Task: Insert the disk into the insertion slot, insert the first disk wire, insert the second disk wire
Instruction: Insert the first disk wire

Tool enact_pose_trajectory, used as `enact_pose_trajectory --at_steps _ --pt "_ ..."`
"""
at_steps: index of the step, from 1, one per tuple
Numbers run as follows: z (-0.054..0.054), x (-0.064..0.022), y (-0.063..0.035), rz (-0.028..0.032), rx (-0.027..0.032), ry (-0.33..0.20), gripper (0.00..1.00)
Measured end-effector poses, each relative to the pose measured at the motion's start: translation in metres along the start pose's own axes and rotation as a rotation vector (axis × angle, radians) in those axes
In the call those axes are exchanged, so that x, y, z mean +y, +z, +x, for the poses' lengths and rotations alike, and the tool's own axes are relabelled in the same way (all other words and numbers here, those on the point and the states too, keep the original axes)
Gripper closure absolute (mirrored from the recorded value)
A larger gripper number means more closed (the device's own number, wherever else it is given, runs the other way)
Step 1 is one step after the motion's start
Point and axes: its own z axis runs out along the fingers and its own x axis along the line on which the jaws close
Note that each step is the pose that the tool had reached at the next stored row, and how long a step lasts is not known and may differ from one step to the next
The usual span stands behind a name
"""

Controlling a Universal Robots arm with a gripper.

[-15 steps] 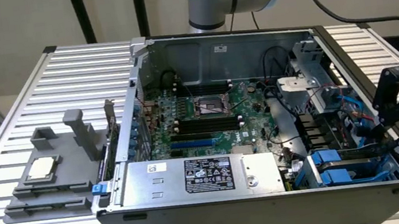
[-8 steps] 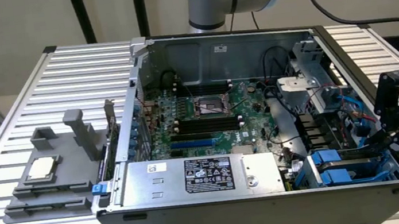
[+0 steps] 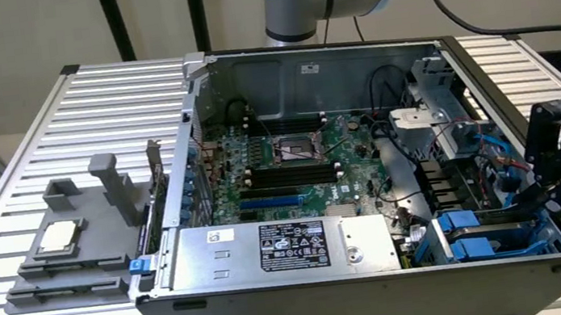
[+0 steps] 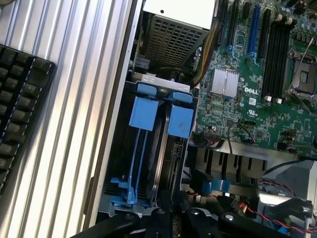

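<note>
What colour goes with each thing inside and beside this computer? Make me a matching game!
Things:
1. motherboard
2. keyboard
3. drive cage tabs
4. power-supply box

Colours:
A. bright blue
B. silver, with a black label
C. green
D. all black

Pairs: 1-C, 2-D, 3-A, 4-B

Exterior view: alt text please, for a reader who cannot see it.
A black robot gripper, fingers closed, is at the grey sheet-metal drive cage with blue plastic tabs, in the exterior view's right corner of an open dark computer case. A green motherboard and a silver power-supply box with a black label lie inside.
</note>
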Motion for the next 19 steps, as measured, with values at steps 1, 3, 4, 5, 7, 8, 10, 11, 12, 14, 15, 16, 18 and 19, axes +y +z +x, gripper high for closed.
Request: enact_pose_trajectory --at_steps 1,3,4,5,7,8,10,11,12,14,15,16,18,19 --pt "0.0 0.001 0.0 -0.0002 0.0001 -0.001 0.84" --pt "-0.001 0.0045 0.0 -0.0006 0.0003 -0.004 0.84" --pt "-0.001 0.0066 0.0 -0.0008 0.0003 -0.005 0.84" --pt "-0.002 0.0088 -0.0002 -0.001 0.0004 -0.006 0.84" --pt "-0.003 0.0136 -0.0009 -0.0012 0.0005 -0.007 0.84" --pt "-0.003 0.0159 -0.0008 -0.0012 0.0005 -0.007 0.84" --pt "-0.004 0.0201 -0.0004 -0.0012 0.0004 -0.007 0.84" --pt "-0.004 0.0216 -0.0003 -0.0015 0.0006 -0.007 0.84" --pt "-0.004 0.0229 -0.0002 -0.0021 0.0008 -0.007 0.84" --pt "-0.004 0.0243 0.0001 -0.0034 0.0008 -0.004 0.84" --pt "-0.004 0.0247 0.0001 -0.0043 0.0014 -0.002 0.84" --pt "-0.004 0.0248 0.0 -0.0051 0.0022 0.001 0.84" --pt "-0.004 0.025 0.0003 -0.006 0.0042 0.013 0.84" --pt "-0.004 0.025 0.0005 -0.006 0.0049 0.023 0.84"
